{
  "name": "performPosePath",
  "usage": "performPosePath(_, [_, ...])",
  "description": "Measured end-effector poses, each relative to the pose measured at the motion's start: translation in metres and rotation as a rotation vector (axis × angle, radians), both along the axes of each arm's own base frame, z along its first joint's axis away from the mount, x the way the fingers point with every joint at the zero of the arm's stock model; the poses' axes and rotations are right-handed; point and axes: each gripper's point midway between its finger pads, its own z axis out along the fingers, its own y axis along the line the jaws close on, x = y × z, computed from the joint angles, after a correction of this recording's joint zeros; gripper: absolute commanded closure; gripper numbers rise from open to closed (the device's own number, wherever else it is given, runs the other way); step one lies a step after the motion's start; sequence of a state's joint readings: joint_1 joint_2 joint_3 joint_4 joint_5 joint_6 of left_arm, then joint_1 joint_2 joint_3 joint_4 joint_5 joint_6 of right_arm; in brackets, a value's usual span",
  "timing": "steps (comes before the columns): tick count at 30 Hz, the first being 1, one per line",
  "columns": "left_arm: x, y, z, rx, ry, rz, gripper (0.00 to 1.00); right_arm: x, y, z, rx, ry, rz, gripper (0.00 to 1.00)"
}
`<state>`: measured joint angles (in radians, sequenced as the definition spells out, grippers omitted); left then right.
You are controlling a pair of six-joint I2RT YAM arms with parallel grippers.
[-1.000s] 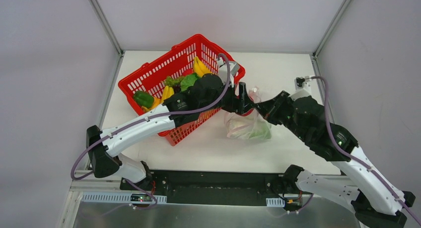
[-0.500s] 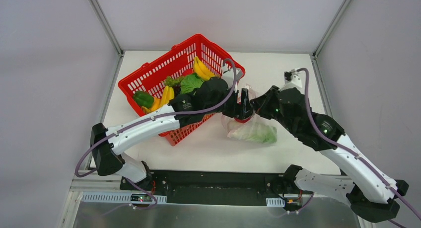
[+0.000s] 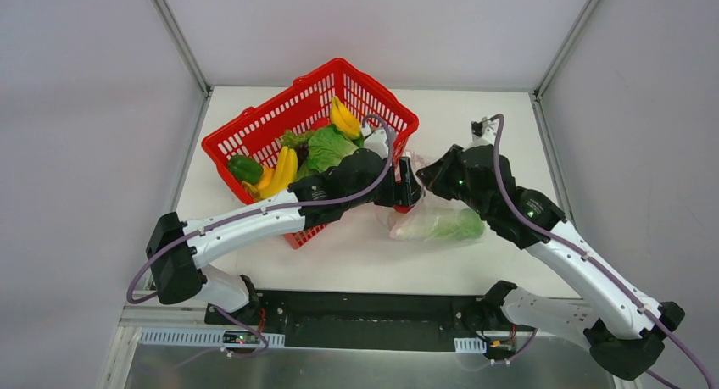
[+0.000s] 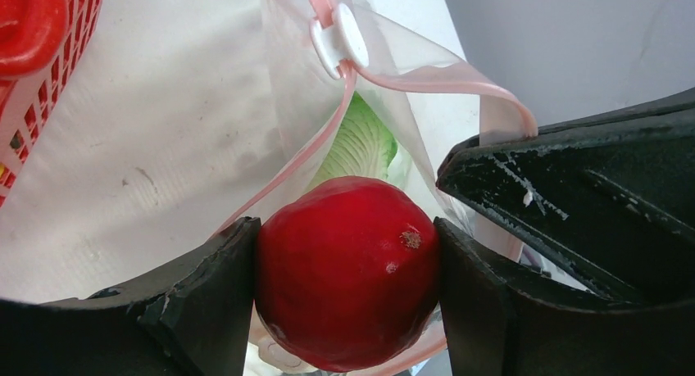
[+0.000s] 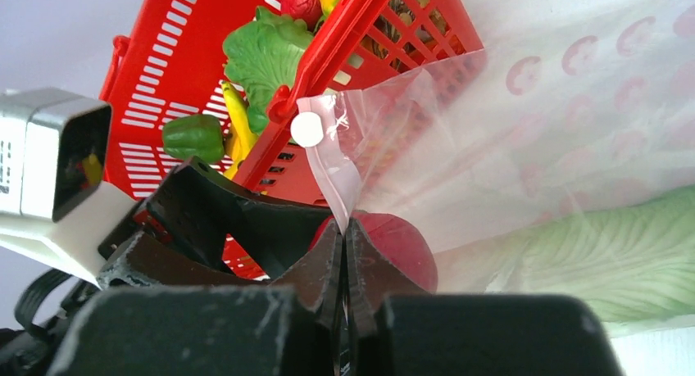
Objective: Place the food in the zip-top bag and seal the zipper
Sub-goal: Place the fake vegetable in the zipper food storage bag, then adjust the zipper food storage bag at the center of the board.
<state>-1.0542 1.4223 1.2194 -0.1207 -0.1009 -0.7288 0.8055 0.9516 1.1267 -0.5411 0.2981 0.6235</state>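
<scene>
My left gripper [image 4: 346,230] is shut on a round red fruit [image 4: 348,286] and holds it at the open mouth of the clear zip-top bag [image 3: 441,224]. The pink zipper strip [image 4: 410,74] with its white slider [image 4: 338,38] loops around the mouth. A long white-green cabbage [image 4: 361,142] lies inside the bag. My right gripper [image 5: 344,228] is shut on the bag's mouth edge and holds it up, right beside the red fruit [image 5: 406,245]. In the top view both grippers meet at the bag's left end, the left gripper [image 3: 409,186] against the right gripper [image 3: 424,175].
A red mesh basket [image 3: 271,122] stands left of the bag, holding bananas [image 3: 343,118], leafy lettuce [image 3: 326,145], a green pepper [image 3: 244,169] and other food. It also shows in the right wrist view [image 5: 361,32]. White walls enclose the table at back and sides.
My left gripper has moved slightly nearer with the red fruit, uncovering the lettuce. My right wrist has swung back and left, and the bag's body has shifted right.
</scene>
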Motion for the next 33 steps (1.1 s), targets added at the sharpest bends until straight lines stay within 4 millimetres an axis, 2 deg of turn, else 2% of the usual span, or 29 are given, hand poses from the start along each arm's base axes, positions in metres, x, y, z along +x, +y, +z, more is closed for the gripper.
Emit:
performPosePath(5, [0.008, -0.005, 0.002, -0.057, -0.007, 0.028, 0.16, 0.008, -0.005, 0.000, 0.036, 0.012, -0.017, 1.00])
performPosePath(6, [0.011, -0.007, 0.002, -0.068, -0.007, 0.028, 0.05, 0.009, -0.007, 0.002, 0.045, 0.011, -0.023, 1.00])
performPosePath(7, [0.012, -0.010, 0.003, -0.082, -0.006, 0.020, 0.02, 0.011, -0.009, 0.004, 0.053, 0.008, -0.029, 1.00])
performPosePath(10, [0.018, -0.015, 0.000, -0.099, 0.000, 0.012, 0.02, 0.014, -0.016, 0.006, 0.079, 0.004, -0.050, 1.00])
performPosePath(15, [0.016, -0.018, -0.006, -0.082, 0.017, -0.015, 0.03, 0.020, -0.029, 0.000, 0.125, 0.042, -0.077, 1.00])
performPosePath(20, [0.016, -0.015, -0.001, -0.048, -0.006, -0.030, 0.03, 0.028, -0.040, 0.000, 0.176, 0.072, -0.084, 1.00])
performPosePath(28, [0.012, 0.013, 0.004, 0.047, -0.045, -0.014, 0.03, 0.029, -0.045, 0.000, 0.174, 0.068, -0.069, 1.00])
performPosePath(33, [0.011, 0.026, -0.006, 0.098, -0.042, 0.014, 0.09, 0.026, -0.046, -0.001, 0.156, 0.061, -0.059, 1.00])
